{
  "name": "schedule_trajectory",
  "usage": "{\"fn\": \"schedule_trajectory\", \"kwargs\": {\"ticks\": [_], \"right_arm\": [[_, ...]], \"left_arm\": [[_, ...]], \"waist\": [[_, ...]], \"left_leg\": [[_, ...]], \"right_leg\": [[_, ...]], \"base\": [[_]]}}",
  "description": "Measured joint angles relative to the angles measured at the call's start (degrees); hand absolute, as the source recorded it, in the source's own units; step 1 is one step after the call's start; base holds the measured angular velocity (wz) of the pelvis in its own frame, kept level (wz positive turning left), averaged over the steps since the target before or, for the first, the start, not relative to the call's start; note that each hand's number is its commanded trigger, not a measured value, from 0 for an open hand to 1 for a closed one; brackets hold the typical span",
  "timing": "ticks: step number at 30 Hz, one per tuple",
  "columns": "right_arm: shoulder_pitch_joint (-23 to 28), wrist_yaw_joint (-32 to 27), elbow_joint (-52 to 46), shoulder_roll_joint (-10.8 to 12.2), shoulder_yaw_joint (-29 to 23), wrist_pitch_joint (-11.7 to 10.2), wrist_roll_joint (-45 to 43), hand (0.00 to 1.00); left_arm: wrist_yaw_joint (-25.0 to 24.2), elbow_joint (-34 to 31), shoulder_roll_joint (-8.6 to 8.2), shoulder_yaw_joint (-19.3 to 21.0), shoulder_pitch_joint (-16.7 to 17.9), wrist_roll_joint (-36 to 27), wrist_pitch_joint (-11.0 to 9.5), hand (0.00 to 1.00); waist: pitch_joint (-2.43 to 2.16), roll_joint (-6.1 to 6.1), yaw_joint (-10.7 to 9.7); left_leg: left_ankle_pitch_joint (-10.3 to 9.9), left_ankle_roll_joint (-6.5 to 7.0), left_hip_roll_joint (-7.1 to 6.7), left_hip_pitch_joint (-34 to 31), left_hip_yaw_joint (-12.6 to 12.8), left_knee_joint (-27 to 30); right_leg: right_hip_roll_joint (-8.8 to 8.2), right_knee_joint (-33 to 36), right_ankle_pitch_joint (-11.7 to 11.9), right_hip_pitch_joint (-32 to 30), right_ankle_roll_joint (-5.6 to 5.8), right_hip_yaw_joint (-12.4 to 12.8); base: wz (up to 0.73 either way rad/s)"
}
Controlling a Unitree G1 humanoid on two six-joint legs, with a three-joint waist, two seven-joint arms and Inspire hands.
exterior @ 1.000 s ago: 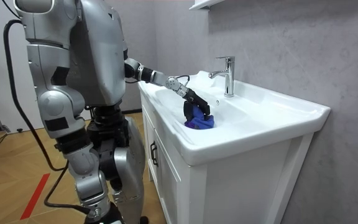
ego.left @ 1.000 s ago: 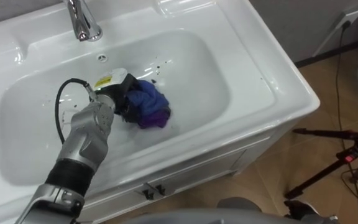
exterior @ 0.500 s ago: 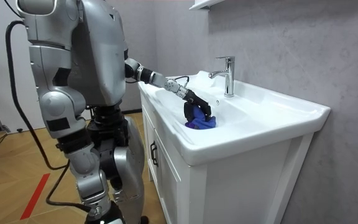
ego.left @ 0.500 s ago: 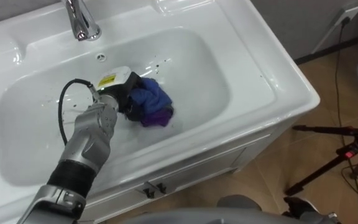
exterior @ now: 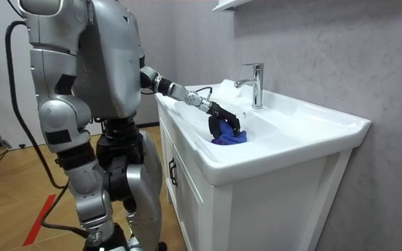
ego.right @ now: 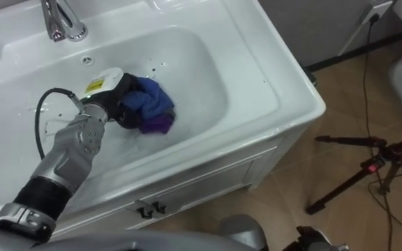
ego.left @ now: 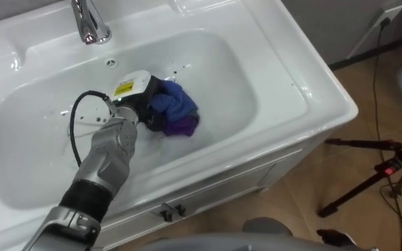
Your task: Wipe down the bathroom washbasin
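Observation:
A white basin [ego.left: 236, 84] is set in a white vanity, and I stand at its front. My left hand [ego.left: 139, 104] reaches down into the bowl, its dark fingers curled round a bunched blue and purple cloth [ego.left: 176, 111]. The cloth rests on the basin floor, a little right of the middle. The room view shows the same left hand [exterior: 222, 115] over the cloth [exterior: 227, 132] inside the bowl. Small dark specks [ego.left: 176, 70] lie on the basin wall just behind the cloth.
A chrome faucet [ego.left: 89, 21] stands at the back rim, with an overflow hole [ego.left: 111, 63] below it. Cabinet door handles [ego.left: 169, 209] sit under the front edge. A black tripod [ego.left: 375, 181] and a cable lie on the wooden floor to the right.
My left hand has slid the cloth a little to the right and toward the back of the basin. The cloth stays in its grip.

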Motion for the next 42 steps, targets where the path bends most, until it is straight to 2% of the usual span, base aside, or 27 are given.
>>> {"fn": "schedule_trajectory", "kwargs": {"ticks": [7, 9, 12, 18, 22, 24, 30, 38, 42], "right_arm": [[1.4, 0.8, 0.1, 0.5, 2.1, 0.2, 0.2, 0.00], [1.6, 1.3, 0.2, 0.7, 2.2, 0.2, 0.3, 0.00], [1.8, 1.5, 0.2, 0.6, 2.2, 0.2, 0.5, 0.00], [2.9, 1.8, 0.2, 0.6, 2.2, 0.2, 0.5, 0.00], [4.0, 1.7, 0.1, 0.5, 2.3, 0.1, 1.6, 0.00], [4.3, 1.8, -0.1, 0.5, 2.5, 0.2, 2.4, 0.00], [5.1, 1.5, -2.1, 0.4, 2.3, 0.0, 2.9, 0.00], [5.6, -0.4, -4.0, 0.4, 2.4, -0.2, 2.9, 0.00], [6.4, -0.7, -4.4, 0.4, 2.4, -0.1, 2.9, 0.00]], "left_arm": [[1.3, 1.9, -0.47, 0.4, -1.5, -0.1, -0.2, 1.00], [2.1, 3.6, -0.42, 1.2, -2.0, -0.3, -1.3, 1.00], [2.9, 5.7, -0.23, 1.6, -3.2, -2.4, -1.4, 1.00], [3.7, 7.1, -0.07, 4.0, -3.7, -2.3, -1.6, 1.00], [4.4, 7.1, -0.36, 4.5, -4.1, -2.4, -1.6, 1.00], [5.2, 7.1, -0.25, 4.6, -4.1, -2.4, -1.6, 1.00], [5.5, 7.1, -0.06, 4.5, -5.1, -2.4, -1.7, 1.00], [6.9, 7.1, 0.12, 4.5, -5.5, -2.4, -1.7, 1.00], [7.8, 7.1, 0.20, 4.5, -5.6, -2.2, -1.7, 1.00]], "waist": [[0.10, -0.13, 0.0], [0.09, 0.12, 0.0], [0.11, 0.29, 0.0], [0.12, 0.54, 0.0], [0.11, 0.55, -0.2], [0.14, 0.47, 0.0], [0.27, 0.11, -0.2], [-0.05, -0.52, -0.2], [-0.01, -0.69, -0.2]], "left_leg": [[-0.4, 0.03, 0.87, -0.1, 1.2, 0.8], [-1.3, -0.16, 1.87, -0.6, 1.6, 2.5], [-2.0, -0.41, 3.11, -1.0, 2.3, 3.9], [-2.7, -0.77, 4.70, -0.8, 4.2, 5.6], [-2.7, -0.87, 5.17, -0.7, 4.7, 5.9], [-2.7, -0.99, 5.52, -0.7, 5.9, 5.9], [-2.7, -1.10, 5.68, -0.9, 6.2, 6.6], [-2.9, -1.32, 5.90, -0.3, 6.3, 6.8], [-3.2, -1.37, 6.11, -0.3, 6.3, 7.2]], "right_leg": [[0.51, 0.0, 0.5, -0.2, -0.24, 0.6], [1.16, 0.0, 0.8, -0.2, -0.53, 0.9], [1.95, 0.1, 1.1, -0.3, -0.90, 1.4], [2.97, 1.1, 1.3, -0.7, -1.36, 2.8], [3.36, 1.2, 1.5, -0.8, -1.66, 3.3], [3.56, 1.7, 1.6, -1.6, -1.82, 4.1], [3.68, 2.0, 1.6, -2.0, -1.91, 4.6], [3.80, 2.0, 1.7, -1.6, -1.94, 4.7], [3.98, 2.0, 1.7, -1.5, -1.97, 4.8]], "base": [[-0.09], [-0.11], [-0.13], [-0.16], [-0.13], [-0.24], [-0.05], [-0.05], [-0.01]]}}
